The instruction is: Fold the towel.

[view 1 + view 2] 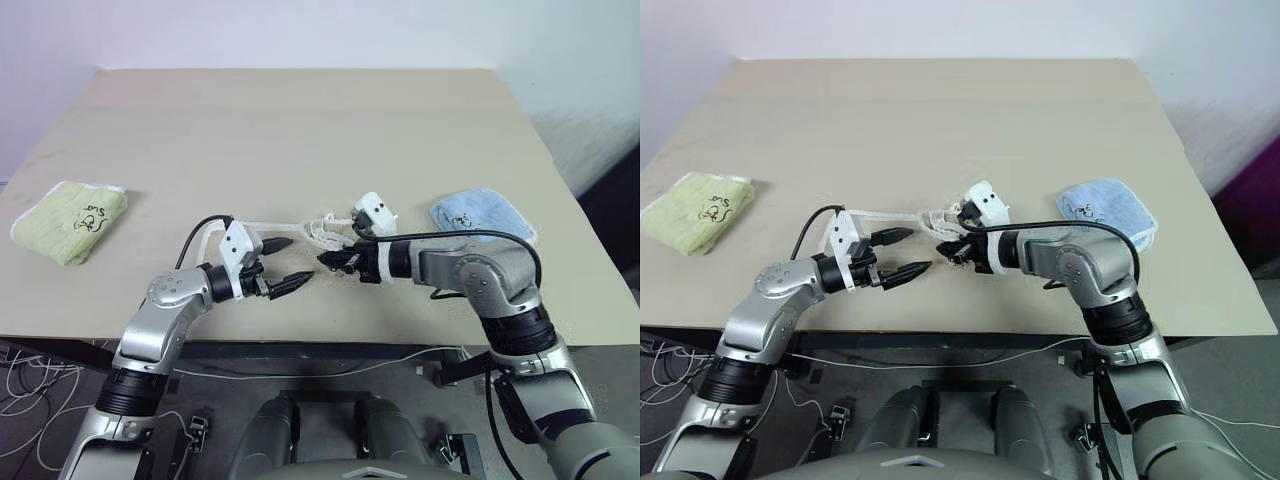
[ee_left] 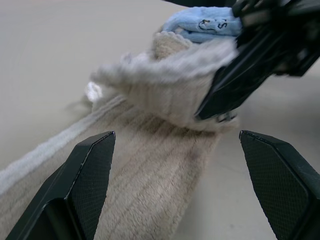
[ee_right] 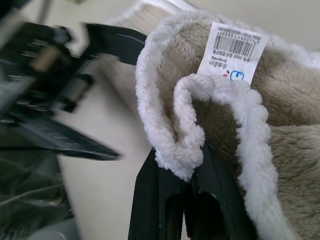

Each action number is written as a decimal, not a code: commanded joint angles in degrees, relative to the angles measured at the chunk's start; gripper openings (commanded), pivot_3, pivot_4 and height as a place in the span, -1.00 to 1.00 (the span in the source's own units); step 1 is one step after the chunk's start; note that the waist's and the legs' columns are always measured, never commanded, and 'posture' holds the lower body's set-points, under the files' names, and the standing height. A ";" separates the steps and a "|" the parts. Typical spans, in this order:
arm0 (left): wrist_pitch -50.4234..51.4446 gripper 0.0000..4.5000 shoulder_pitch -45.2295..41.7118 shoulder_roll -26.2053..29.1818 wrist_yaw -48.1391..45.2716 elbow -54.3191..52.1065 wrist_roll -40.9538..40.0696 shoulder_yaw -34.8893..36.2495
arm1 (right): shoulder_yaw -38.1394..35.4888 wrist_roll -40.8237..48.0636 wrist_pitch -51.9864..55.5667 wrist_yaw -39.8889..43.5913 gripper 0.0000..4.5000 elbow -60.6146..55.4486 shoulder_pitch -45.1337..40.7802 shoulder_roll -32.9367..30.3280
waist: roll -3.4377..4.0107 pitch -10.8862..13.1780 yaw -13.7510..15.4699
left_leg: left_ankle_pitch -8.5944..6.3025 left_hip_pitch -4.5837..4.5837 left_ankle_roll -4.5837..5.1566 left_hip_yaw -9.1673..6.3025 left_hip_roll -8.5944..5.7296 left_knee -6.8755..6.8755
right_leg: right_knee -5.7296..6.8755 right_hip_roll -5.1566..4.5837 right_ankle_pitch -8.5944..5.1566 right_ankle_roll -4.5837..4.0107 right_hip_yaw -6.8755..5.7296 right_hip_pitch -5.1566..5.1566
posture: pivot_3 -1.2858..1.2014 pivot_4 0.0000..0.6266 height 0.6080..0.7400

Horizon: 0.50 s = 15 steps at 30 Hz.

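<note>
right gripper point(image 1: 330, 260) clamped on the beige towel's point(image 2: 150, 175) white-corded edge, lifted just above the table point(image 1: 300, 130). towel's long axis runs from my left gripper point(image 1: 283, 265), jaws spread and empty, toward the right one; pinched corner sits just ahead of it, so left's nearest.

The towel point(image 3: 280, 150) is fluffy beige terry cloth, edged in white cord, with a glossy paper-like label point(image 3: 235, 52); the tabletop point(image 1: 300, 130) looks smooth and matt; finger pads point(image 2: 92, 170) are textured black plastic.
</note>
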 commanded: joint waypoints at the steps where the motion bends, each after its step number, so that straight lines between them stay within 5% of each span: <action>1: -0.75 0.85 0.65 0.52 0.37 -2.85 -0.05 0.72 | -0.03 -1.65 -2.01 1.70 -0.99 0.29 -1.22 0.89 | 0.00 0.00 -0.02 | 0.00 0.00 0.00 0.00 0.00 -0.01 | 0.01 0.00 0.00 0.00 0.00 -0.02 | 0.03 -0.52 1.00; 7: -0.54 0.85 0.43 0.44 0.54 -2.83 -0.09 0.45 | -0.97 -3.17 -2.84 2.38 -0.99 1.73 -1.54 3.10 | 0.01 0.00 -0.02 | 0.00 0.00 -0.01 -0.01 0.00 -0.01 | 0.00 0.00 0.00 0.00 0.01 -0.02 | 0.03 -0.52 1.00; 15: -0.55 0.85 -0.30 0.69 0.01 -2.15 -0.18 0.59 | -3.26 -0.70 0.11 4.15 0.06 -1.97 -0.93 3.78 | 0.01 0.00 -0.01 | 0.00 0.00 -0.01 -0.01 0.00 -0.02 | 0.00 -0.01 0.00 0.00 0.01 -0.02 | 0.03 -0.52 1.00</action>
